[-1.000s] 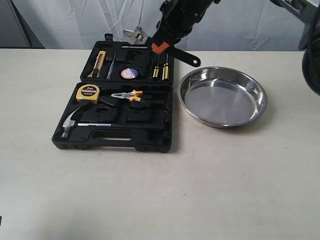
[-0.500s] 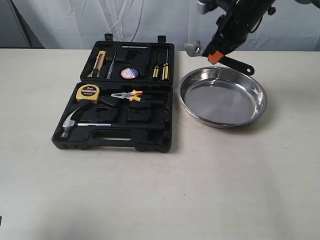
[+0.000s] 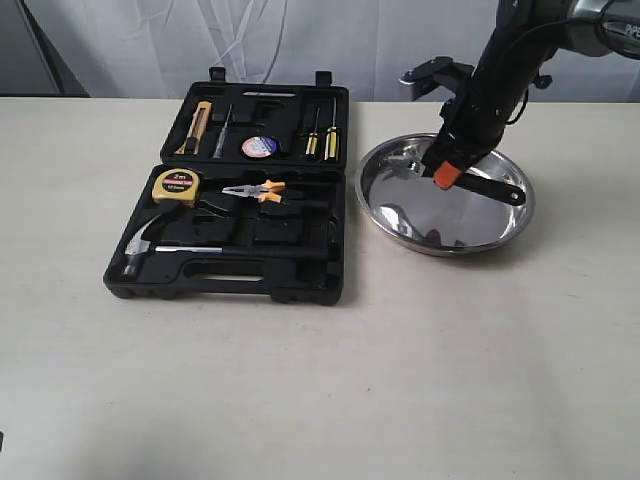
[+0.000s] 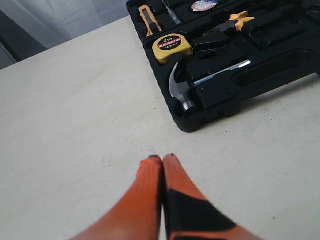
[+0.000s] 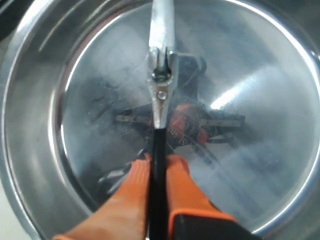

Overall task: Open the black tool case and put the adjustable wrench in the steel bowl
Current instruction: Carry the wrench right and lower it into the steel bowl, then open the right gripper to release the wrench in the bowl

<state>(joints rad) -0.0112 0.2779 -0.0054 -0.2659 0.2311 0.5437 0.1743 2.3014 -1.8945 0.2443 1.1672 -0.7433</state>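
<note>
Wrench first: the adjustable wrench point(image 3: 490, 186) hangs inside the rim line of the steel bowl point(image 3: 445, 247), lying nearly level. Its silver head points toward the case side and its black handle reaches out toward the opposite rim. The right tool point(image 3: 446, 176) pinches it across the handle just behind the head, orange fingers tight on either side. The wrist view shows that narrow black shaft point(image 5: 161, 95) running straight out between the pads, the right tool point(image 5: 159, 162) clamped on it. A grip that close to the heavy end should keep it from swinging, which would explain the choice. A reflection of the fingers shows on the bowl floor point(image 5: 30, 125) below, so I judge the wrench is just above the metal rather than resting on it, though I cannot be sure. Letting go from this low would mean only a short drop.

Just beside the bowl, the black tool case point(image 3: 230, 285) lies flat open on the bench point(image 3: 300, 400). Its hammer point(image 3: 140, 250), pliers point(image 3: 258, 189) and tape measure point(image 3: 176, 186) sit in their moulded slots, so that half of the job looks done.

Off near the case's hammer corner point(image 4: 260, 75), the left tool point(image 4: 162, 159) has its fingers pressed together on nothing, over bare bench, out of the way.
</note>
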